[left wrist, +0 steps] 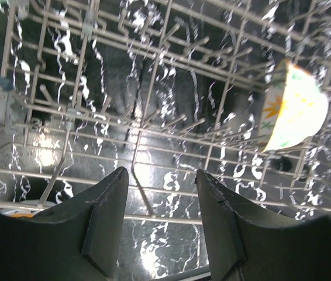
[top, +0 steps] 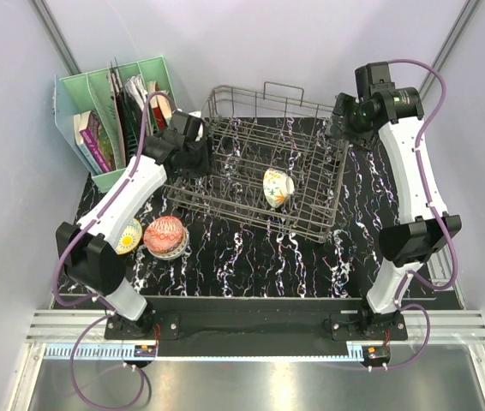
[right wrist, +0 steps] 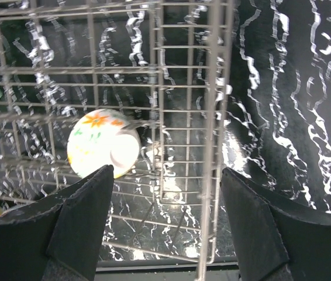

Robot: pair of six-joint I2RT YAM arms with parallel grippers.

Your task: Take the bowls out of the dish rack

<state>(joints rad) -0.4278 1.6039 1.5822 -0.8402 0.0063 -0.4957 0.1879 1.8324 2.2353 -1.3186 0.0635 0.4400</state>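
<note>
The grey wire dish rack (top: 260, 107) stands in the middle of the black marbled table. One floral cream bowl (top: 278, 187) stands on edge among its tines, right of centre. My left gripper (top: 193, 156) hangs open over the rack's left end, with only rack wires (left wrist: 171, 47) below its fingers and the floral bowl (left wrist: 294, 108) off to the right. My right gripper (top: 343, 120) is open above the rack's right rear corner. The rack's side wall (right wrist: 215, 117) runs under its jaws, and the floral bowl (right wrist: 103, 142) lies well below and off to the left.
A red-pink patterned bowl (top: 165, 235) sits upright on the table left of the rack. A yellowish bowl (top: 128, 237) beside it is partly under my left arm. A green file holder (top: 114, 111) with books stands at the back left.
</note>
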